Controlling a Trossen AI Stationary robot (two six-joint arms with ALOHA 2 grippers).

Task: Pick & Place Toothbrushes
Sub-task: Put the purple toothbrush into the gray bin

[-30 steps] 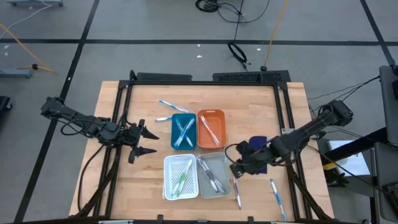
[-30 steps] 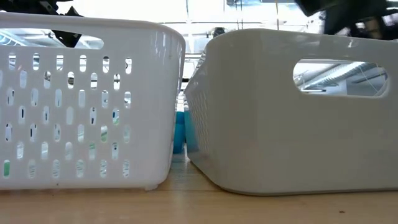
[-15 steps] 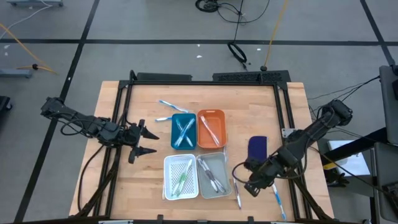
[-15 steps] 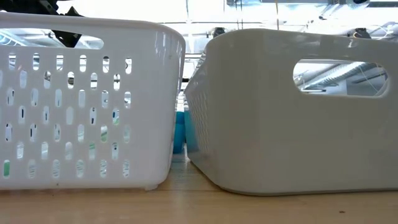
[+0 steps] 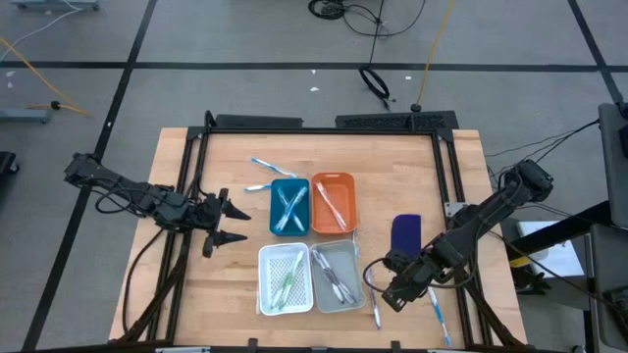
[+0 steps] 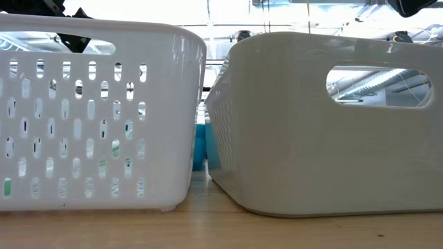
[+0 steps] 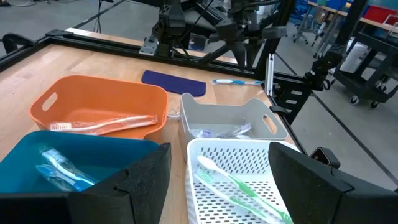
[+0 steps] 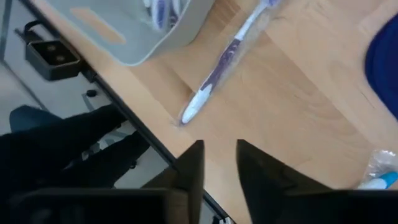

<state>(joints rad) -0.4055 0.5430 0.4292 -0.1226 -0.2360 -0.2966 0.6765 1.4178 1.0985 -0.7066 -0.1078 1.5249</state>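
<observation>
Toothbrushes lie in four small trays at mid table: blue (image 5: 287, 206), orange (image 5: 334, 203), white perforated (image 5: 285, 279) and grey (image 5: 337, 277). Two light blue toothbrushes (image 5: 261, 166) lie on the wood left of the blue tray. A purple-and-white toothbrush (image 8: 217, 71) lies flat beside the grey tray near the front edge, and a blue one (image 5: 438, 312) lies to its right. My right gripper (image 8: 219, 163) hovers over the front edge close to the purple brush, fingers slightly apart and holding nothing. My left gripper (image 5: 234, 224) waits open, left of the trays.
A dark blue oblong pad (image 5: 405, 235) lies right of the orange tray. The table's black frame runs along its edges (image 5: 324, 123). Bare wood shows at the far right and at the near left. The low view is filled by the white tray (image 6: 97, 111) and the grey tray (image 6: 325, 117).
My right gripper has swung from beside the dark blue pad toward the table's near edge and tipped further downward. It now hangs over the loose purple toothbrush by the grey tray. No toothbrush has moved.
</observation>
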